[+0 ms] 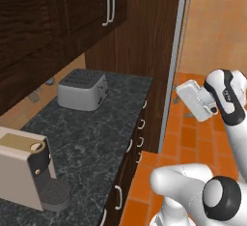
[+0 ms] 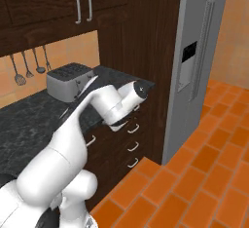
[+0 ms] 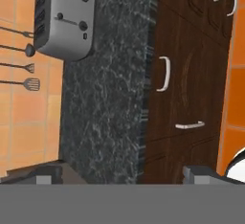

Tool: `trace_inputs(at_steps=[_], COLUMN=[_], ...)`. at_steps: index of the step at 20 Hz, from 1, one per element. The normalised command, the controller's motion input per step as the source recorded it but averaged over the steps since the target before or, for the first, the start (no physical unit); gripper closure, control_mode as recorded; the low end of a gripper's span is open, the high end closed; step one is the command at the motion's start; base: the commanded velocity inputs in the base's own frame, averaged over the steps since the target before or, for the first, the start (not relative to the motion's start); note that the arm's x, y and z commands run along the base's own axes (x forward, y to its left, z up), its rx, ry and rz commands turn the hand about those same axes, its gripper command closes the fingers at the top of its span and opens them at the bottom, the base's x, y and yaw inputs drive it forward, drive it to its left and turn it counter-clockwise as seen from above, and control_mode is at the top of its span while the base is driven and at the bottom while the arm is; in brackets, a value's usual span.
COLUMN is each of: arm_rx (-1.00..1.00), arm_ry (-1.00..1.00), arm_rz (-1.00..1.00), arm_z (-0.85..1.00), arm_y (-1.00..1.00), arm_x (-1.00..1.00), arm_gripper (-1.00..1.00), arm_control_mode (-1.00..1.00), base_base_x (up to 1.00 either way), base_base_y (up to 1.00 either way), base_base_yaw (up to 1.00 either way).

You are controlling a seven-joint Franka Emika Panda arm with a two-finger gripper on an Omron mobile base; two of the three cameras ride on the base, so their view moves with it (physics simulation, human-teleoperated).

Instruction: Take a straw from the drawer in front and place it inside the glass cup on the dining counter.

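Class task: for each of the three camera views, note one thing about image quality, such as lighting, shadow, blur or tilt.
Left base view: even, flat lighting; the toaster casts only a faint shadow on the black speckled countertop. Right base view: soft overall, with a pale sheen down the refrigerator. Hand view: rolled sideways, so the countertop runs vertically and the drawer handles look turned.

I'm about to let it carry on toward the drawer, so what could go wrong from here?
The drawers under the black counter are all shut, so the straw's place can't be told; it may pull the wrong handle.
The open gripper hangs over the floor in front of the counter, so going in for a handle could clip the stone.
The toaster sits well away from the elbow's swing.
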Motion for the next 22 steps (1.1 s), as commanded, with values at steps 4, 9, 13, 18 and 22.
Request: trace_inputs(at_steps=[4,9,13,18,22], arm_rx=[0.12,0.16,0.13,0.08,0.07], arm_ry=[-0.03,-0.04,-0.02,-0.02,-0.01], arm_rz=[0.03,0.02,0.00,0.00,0.00], arm_z=[-1.00,-1.00,-0.91,-0.69,-0.64], arm_y=[0.01,0.10,0.39,0.38,0.16], arm_x=[0.00,0.00,0.20,0.50,0.50], arm_gripper=[-1.00,-1.00,-1.00,-1.00,-1.00], arm_control_mode=[-1.00,-1.00,-1.00,-1.00,-1.00], base_base_x=[0.00,0.00,0.00,0.00,0.00], base_base_y=[0.00,0.00,0.00,0.00,0.00], base_base_yaw=[0.00,0.00,0.00,0.00,0.00])
